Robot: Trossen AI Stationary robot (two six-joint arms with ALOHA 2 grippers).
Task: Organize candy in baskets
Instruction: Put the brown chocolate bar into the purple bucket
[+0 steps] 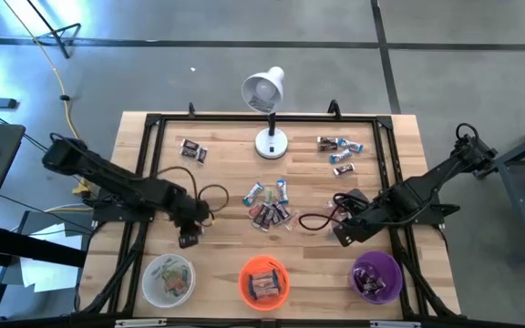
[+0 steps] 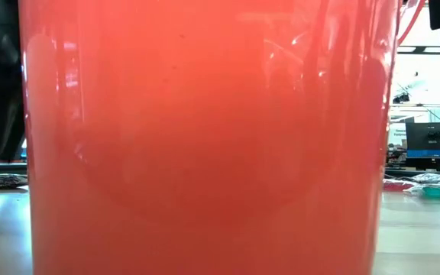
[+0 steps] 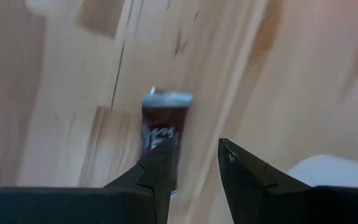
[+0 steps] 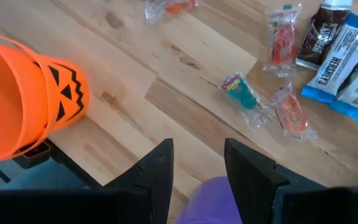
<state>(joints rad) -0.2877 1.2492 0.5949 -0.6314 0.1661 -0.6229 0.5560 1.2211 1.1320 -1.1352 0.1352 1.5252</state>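
The left gripper (image 1: 188,239) hangs just behind the white basket (image 1: 169,279), to the left of the lamp (image 1: 268,114) and nearer the table's front edge. In the left wrist view its fingers (image 3: 157,171) stand part open, with a dark brown candy (image 3: 160,134) seen past one finger; whether the candy is pinched or only lies on the wood behind, I cannot tell. If it is held by one edge only, it could slip and drop on the table (image 1: 226,178) beside the basket rim, not inside. The right gripper (image 1: 344,232) is near the purple basket (image 1: 376,276), right of the lamp and toward the front; its fingers (image 4: 157,171) are apart and nothing shows between them, so I judge it empty. The risk there: the purple rim (image 4: 207,199) sits right under the fingers, and a low move could knock or tip the basket. The main candy pile (image 1: 270,205) lies in front of the lamp, w/ smaller groups at the lamp's left (image 1: 194,149) and right (image 1: 340,152); the wrappers crowd and overlap, so a grasp may take two at once. The high view gives the whole layout, incl. the orange basket (image 1: 263,279) between the other two, which no wrist view shows complete. The right wrist view reads the wrappers and the pumpkin face on the orange basket (image 4: 23,99). The low view is nearly all filled by the orange wall (image 2: 205,137), so it tells nothing about the grippers.
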